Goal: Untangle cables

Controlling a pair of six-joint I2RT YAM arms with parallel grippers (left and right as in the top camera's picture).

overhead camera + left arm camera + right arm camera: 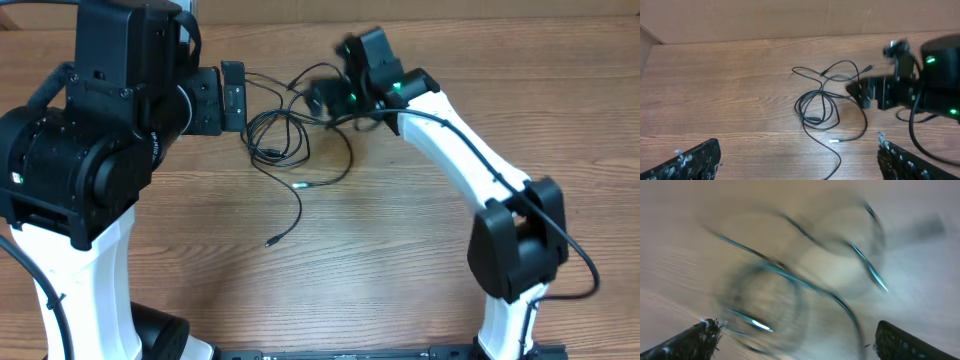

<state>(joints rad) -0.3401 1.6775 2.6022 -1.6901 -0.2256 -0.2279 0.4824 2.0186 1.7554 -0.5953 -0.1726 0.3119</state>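
Over the table (400, 250), from above, the cables (285, 140) lie loosely looped at the far middle, between the two grippers; one strand trails toward the near side and ends in a small plug (270, 242); the left gripper (234, 96) sits just left of the loops; the right gripper (322, 97), blurred, is at their right edge, and contact cannot be told.

From the left wrist, its fingers (695, 160) stand wide apart with nothing between them, near of the cables; the right gripper shows dark at the right, over the right strands.

From the right wrist, all is smeared; its fingers (690, 340) are spread wide at the near corners, holding nothing; blurred strands cross the wood beyond.
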